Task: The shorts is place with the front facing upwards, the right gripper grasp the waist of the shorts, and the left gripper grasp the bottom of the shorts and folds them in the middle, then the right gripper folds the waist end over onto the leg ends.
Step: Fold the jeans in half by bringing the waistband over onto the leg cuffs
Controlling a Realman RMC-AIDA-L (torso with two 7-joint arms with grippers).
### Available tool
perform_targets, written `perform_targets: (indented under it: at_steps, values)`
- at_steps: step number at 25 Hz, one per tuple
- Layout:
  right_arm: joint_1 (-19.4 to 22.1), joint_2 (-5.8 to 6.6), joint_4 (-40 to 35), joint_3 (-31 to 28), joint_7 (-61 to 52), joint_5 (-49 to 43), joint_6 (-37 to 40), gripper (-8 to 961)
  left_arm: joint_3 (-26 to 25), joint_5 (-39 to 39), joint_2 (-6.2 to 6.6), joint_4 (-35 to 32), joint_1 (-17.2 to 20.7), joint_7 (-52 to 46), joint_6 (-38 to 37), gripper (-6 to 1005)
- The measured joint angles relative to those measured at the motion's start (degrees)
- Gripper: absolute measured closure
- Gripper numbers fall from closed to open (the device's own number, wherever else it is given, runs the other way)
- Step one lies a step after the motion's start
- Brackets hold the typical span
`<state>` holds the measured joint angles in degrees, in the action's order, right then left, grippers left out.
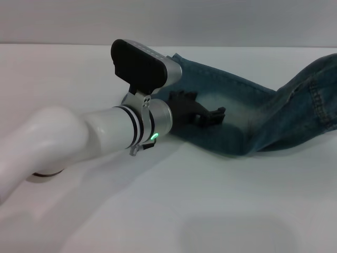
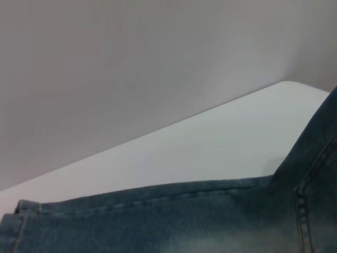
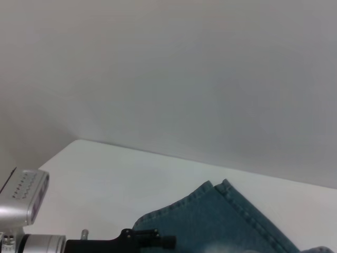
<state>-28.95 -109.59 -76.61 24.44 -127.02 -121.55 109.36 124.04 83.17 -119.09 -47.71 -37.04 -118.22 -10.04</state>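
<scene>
The blue denim shorts (image 1: 247, 113) lie across the white table's far right, and their right part rises toward the frame edge. My left gripper (image 1: 210, 103) hovers low over the left end of the shorts, open, its black fingers (image 1: 217, 112) spread just above flat fabric and holding nothing. The left wrist view shows a stitched denim hem (image 2: 158, 211) close below the camera. From the right wrist view I see a folded denim corner (image 3: 226, 221) and the left gripper (image 3: 152, 240) beside it. My right gripper shows in none of the views.
A white table (image 1: 174, 211) stretches in front of the shorts and to their left. A grey wall (image 1: 168, 21) runs behind the table's far edge. The left arm (image 1: 79, 139) crosses the table's left half.
</scene>
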Motion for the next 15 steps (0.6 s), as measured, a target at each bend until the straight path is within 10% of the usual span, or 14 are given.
perform_targets:
  at_steps: [15]
  values:
    - [-3.7, 1.11, 1.1, 0.9, -1.5, -0.5, 0.7, 942, 3.7, -2.8, 0.0, -0.8, 0.0, 0.1, 0.0, 186]
